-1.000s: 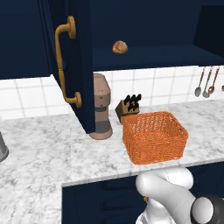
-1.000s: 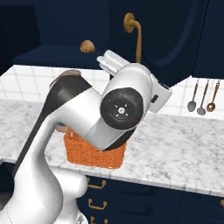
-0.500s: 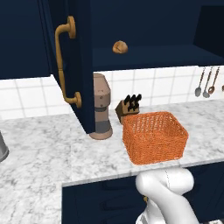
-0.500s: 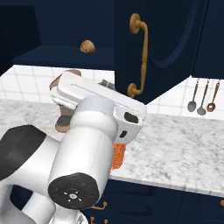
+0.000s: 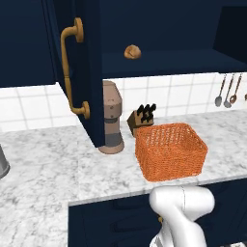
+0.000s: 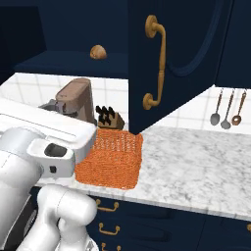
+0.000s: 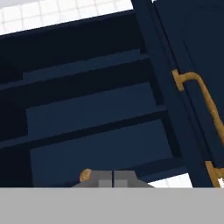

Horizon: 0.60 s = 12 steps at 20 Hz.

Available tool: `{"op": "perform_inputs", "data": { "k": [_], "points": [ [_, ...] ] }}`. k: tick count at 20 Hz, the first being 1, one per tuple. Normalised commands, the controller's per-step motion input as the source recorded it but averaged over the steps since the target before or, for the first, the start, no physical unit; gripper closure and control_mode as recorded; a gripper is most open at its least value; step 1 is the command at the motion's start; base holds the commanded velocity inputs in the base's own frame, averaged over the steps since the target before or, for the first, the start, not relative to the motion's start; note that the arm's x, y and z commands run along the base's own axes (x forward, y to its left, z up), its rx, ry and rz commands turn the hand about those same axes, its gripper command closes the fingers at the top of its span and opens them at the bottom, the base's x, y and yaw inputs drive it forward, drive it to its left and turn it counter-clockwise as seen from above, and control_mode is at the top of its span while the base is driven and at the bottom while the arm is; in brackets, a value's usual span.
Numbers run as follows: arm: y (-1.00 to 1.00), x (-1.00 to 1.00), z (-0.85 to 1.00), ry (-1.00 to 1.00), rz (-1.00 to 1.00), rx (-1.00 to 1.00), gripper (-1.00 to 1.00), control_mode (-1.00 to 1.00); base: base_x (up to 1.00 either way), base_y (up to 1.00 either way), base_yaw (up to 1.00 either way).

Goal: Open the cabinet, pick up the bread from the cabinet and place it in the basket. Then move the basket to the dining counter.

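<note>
The dark navy cabinet (image 5: 169, 29) stands open, and its left door with a curved brass handle (image 5: 71, 72) swings out over the worktop. The bread (image 5: 132, 51), a small golden-brown roll, lies on the cabinet's lower shelf; it is seen again (image 6: 98, 52) from the right. Below it, the orange mesh basket (image 5: 171, 149) sits on the marble worktop with nothing in it. In the hand view my gripper (image 7: 113, 178) is shut with nothing between its tips. It points up into the cabinet shelves (image 7: 96, 109), with the bread (image 7: 85, 175) just left of the tips. The dining counter is out of view.
A brown coffee machine (image 5: 112, 118) and a knife block (image 5: 142, 117) stand behind the basket. Utensils (image 5: 226, 91) hang on the tiled wall at the right. The right cabinet door (image 6: 196, 44) with its brass handle (image 6: 157, 63) juts over the worktop. My arm (image 6: 44, 152) is low in front of the counter.
My gripper has closed. The arm has swung down and to the left, away from the front of the basket. Bread and basket have not moved, but the right door has swung a little further open.
</note>
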Motion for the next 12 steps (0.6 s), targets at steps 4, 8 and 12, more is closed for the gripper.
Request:
{"op": "perform_inputs", "data": {
  "k": [4, 8, 12],
  "points": [
    [0.91, 0.89, -0.03, -0.07, -0.52, -0.1, 1.0, -1.0, 0.0, 0.0, 0.0],
    [0.58, 1.0, -0.21, -0.01, -0.55, -0.01, 1.0, -1.0, 0.0, 0.0, 0.0],
    [-0.04, 1.0, -0.4, -0.06, -0.46, 0.02, 1.0, -1.0, 0.0, 0.0, 0.0]
  ]
}}
